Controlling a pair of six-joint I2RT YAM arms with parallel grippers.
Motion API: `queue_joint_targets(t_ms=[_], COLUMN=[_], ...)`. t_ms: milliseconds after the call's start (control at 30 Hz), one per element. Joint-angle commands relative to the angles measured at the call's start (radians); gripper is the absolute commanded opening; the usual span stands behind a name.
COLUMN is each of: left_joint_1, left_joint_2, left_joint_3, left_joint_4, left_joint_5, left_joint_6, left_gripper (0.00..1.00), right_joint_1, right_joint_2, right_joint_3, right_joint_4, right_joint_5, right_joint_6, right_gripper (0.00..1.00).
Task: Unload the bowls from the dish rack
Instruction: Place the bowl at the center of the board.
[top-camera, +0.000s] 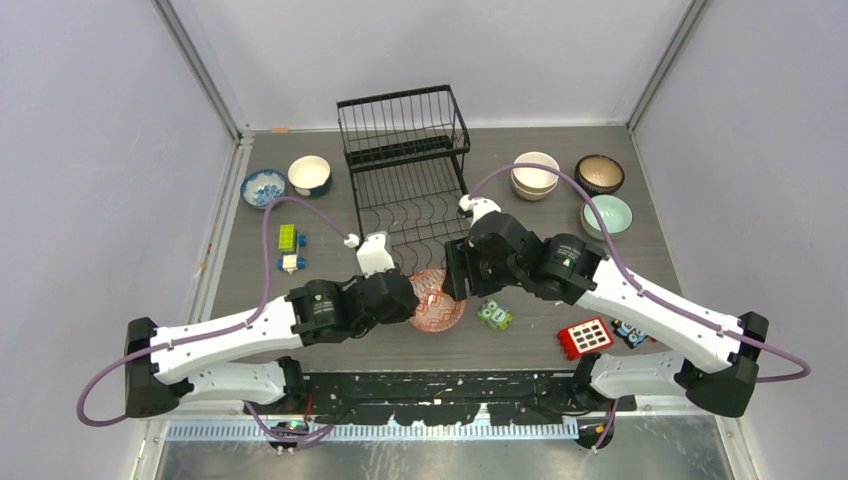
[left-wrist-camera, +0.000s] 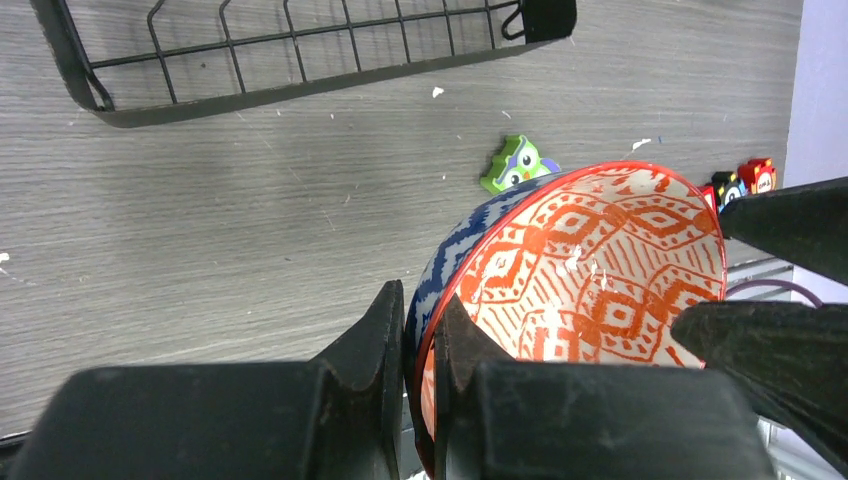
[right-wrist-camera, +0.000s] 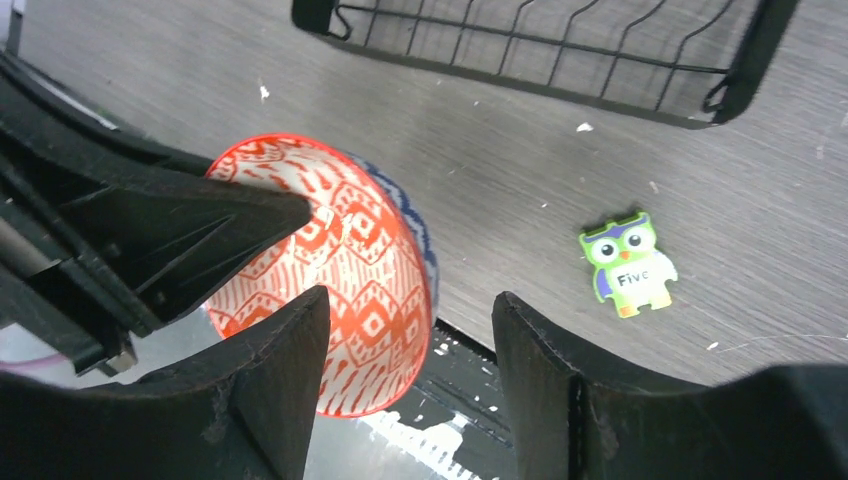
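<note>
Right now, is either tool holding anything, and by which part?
The left tool pinches the red patterned bowl by its rim, one finger inside and one outside. The right tool is open, straddling the rim without clamping it.

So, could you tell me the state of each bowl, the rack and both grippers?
Left gripper: shut on red bowl.
Right gripper: open, astride the red bowl's wall.
Red bowl: tilted, held by its rim.
Rack: upright, no bowls seen inside.
Cream bowls: stacked, upright.
Mint bowl: upright.
Brown bowl: upright.
Blue bowl: upright.
White bowl: upright.
</note>
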Motion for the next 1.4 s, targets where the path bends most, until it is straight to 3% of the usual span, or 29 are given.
queue_joint_targets(t_ms=[0, 200, 700, 900, 967, 1033, 1133, 1367], left_joint_1=[0.013, 0.026, 0.03, 0.031, 0.031, 0.031, 0.031, 0.032], left_joint_2=[-0.026, -0.008, 0.001, 0.0, -0.002, -0.006, -0.012, -0.024], left_joint_3=[0.006, 0.013, 0.019, 0.027, 0.031, 0.036, 0.044, 0.069], left_joint_4=[0.035, 0.013, -0.001, -0.019, -0.026, -0.042, -0.073, -0.164], left_joint_5=[0.036, 0.027, 0.009, 0.002, -0.002, -0.006, -0.013, -0.043], left_joint_6=[0.022, 0.002, -0.004, -0.012, -0.013, -0.013, -0.016, -0.03], left_gripper=[0.0, 0.0, 0.0, 0.0, 0.06, 0.18, 0.33, 0.36], right_joint_1=[0.002, 0.003, 0.006, 0.024, 0.031, 0.034, 0.035, 0.034], right_joint_2=[0.018, 0.059, 0.087, 0.11, 0.117, 0.12, 0.122, 0.134], right_joint_3=[0.034, 0.038, 0.012, 0.018, 0.02, 0.022, 0.026, 0.034], right_joint_4=[0.011, -0.037, -0.025, -0.022, -0.02, -0.021, -0.023, -0.033], right_joint_5=[-0.1, -0.058, -0.074, -0.056, -0.043, -0.032, -0.018, 0.021], right_joint_6=[-0.005, 0.002, 0.012, 0.023, 0.027, 0.029, 0.031, 0.043], right_gripper=[0.63, 0.51, 0.38, 0.19, 0.12, 0.04, 0.01, 0.01])
